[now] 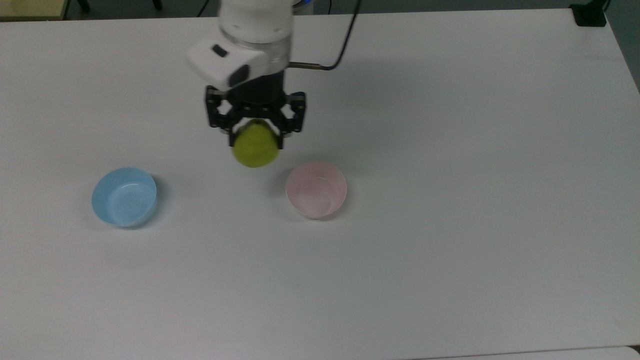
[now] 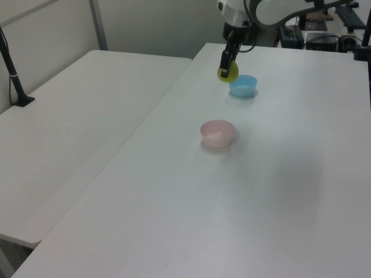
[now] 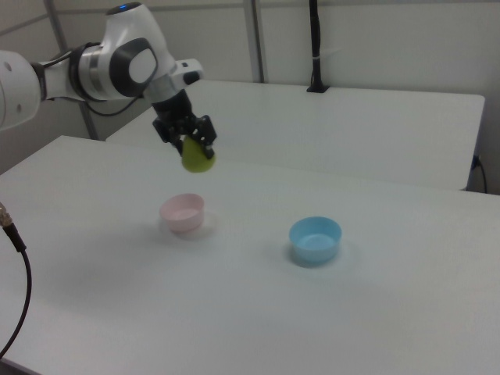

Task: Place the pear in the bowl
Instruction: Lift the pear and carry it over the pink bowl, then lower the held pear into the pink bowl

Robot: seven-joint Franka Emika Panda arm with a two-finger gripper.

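Note:
The yellow-green pear [image 1: 256,148] hangs in the air, held by my gripper [image 1: 256,137], whose black fingers are shut on its upper part. In the right view the pear [image 3: 197,157] floats well above the table, up and slightly right of the pink bowl [image 3: 183,213]. The pink bowl [image 1: 316,189] stands empty on the white table, to the lower right of the pear in the top view. In the left view the pear [image 2: 228,71] hangs under my gripper [image 2: 226,65], farther back than the pink bowl [image 2: 218,133].
A light blue bowl [image 1: 124,196] stands empty at the top view's left, also seen as the blue bowl [image 3: 316,239] in the right view. The white table [image 1: 450,225] spreads wide around the bowls. A second white table [image 2: 69,127] stands alongside at the left view's left.

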